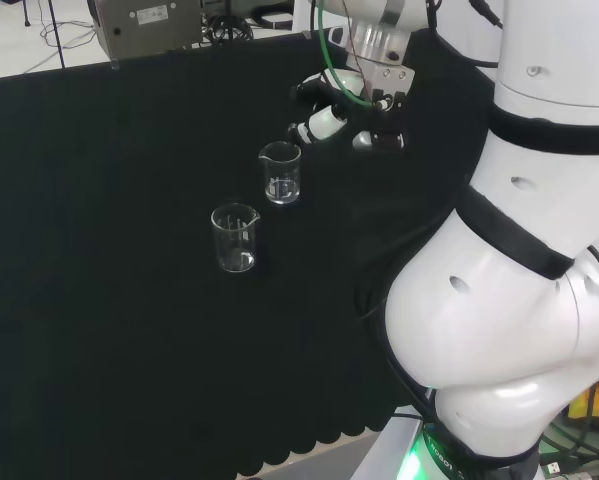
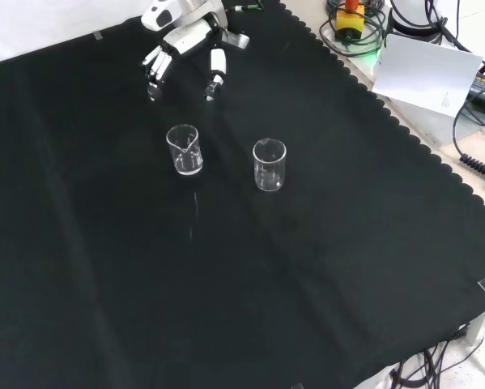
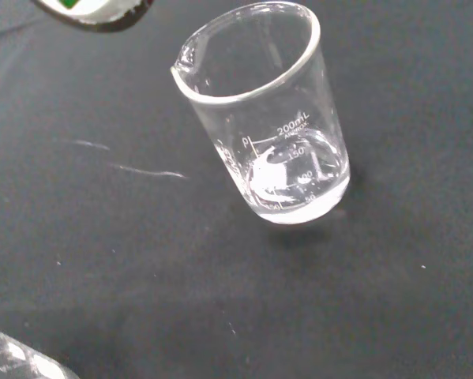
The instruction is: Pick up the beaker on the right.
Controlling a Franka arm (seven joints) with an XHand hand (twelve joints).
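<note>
While the black and white robot hand [image 2: 185, 40] hangs over the far end of the black cloth [image 2: 104, 284] in the front view, its fingers [image 2: 155, 66] are relaxed and spread, pointing down, holding nothing. Two small clear glass beakers stand upright on the cloth and well apart from each other: the left clear glass beaker [image 2: 185, 150] (the one the wrist view looks down on [image 3: 264, 118]) sits near the fingertips but not touching, and the right clear glass beaker [image 2: 270, 164] stands untouched beside it. From the head view the hand [image 1: 334, 110] is just right of the farther beaker [image 1: 281, 172], with the other one [image 1: 235, 238] nearer and to the left.
</note>
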